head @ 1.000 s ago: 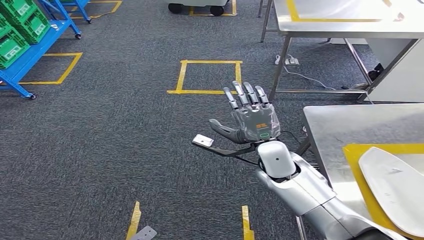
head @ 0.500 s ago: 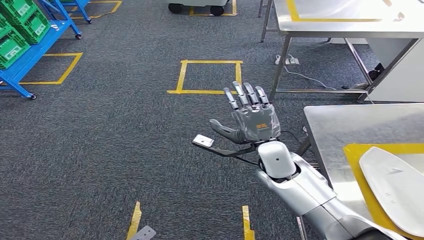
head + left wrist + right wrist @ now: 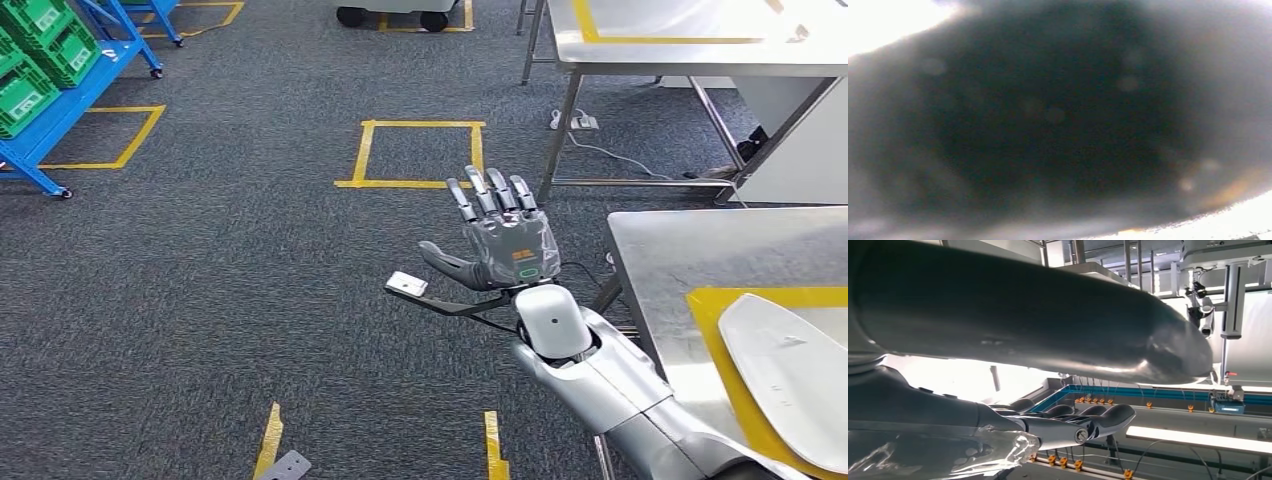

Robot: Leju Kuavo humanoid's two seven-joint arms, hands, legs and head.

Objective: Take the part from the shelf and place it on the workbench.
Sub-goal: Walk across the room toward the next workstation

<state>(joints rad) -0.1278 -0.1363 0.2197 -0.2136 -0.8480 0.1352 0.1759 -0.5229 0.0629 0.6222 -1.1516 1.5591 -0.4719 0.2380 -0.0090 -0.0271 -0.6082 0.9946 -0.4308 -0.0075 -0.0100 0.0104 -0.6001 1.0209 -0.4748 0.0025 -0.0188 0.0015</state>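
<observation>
Now part (image 3: 790, 375) on workbench (image 3: 680, 260), fingers (image 3: 490, 190) apart

Brushed steel workbench (image 3: 680, 250), glossy white part (image 3: 790, 380), matt grey carpet (image 3: 200, 280), green plastic crates (image 3: 35, 50).

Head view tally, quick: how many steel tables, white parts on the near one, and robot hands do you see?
Steel tables: 2, the far table and the near table
On it, white part: 1
Robot's right hand: 1
Total: 4
</observation>
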